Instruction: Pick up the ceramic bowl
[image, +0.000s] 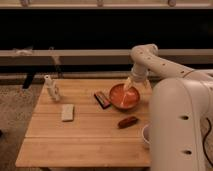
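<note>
Camera view shows the ceramic bowl (120, 95), orange-red and glossy, sitting upright on the far right part of a slatted wooden table (85, 135). The gripper (129, 85) hangs over the bowl's far right rim, pointing down and slightly toward the bowl's centre. Whether it touches the rim, and how wide it is set, cannot be made out from here; nothing can be seen held in it.

The white arm (175, 120) rises as a broad link in the foreground to the right of the bowl. It runs up and back to a rounded elbow above and behind the bowl, then folds downward through a short wrist section that ends at the gripper.

Just left of the bowl lies a dark flat bar (102, 99), angled, close to the bowl's edge. In front of the bowl, a little apart, rests a reddish-brown oblong piece (128, 122). Nearer the camera and to the right of the bowl, a white cup (145, 136) shows only its left edge, the rest hidden by the arm. Well left of the bowl lies a pale rectangular block (67, 112), and farther left stands a small white bottle (50, 88). Behind the bowl, beyond the table, a pale horizontal rail (75, 54) crosses a dark background.
</note>
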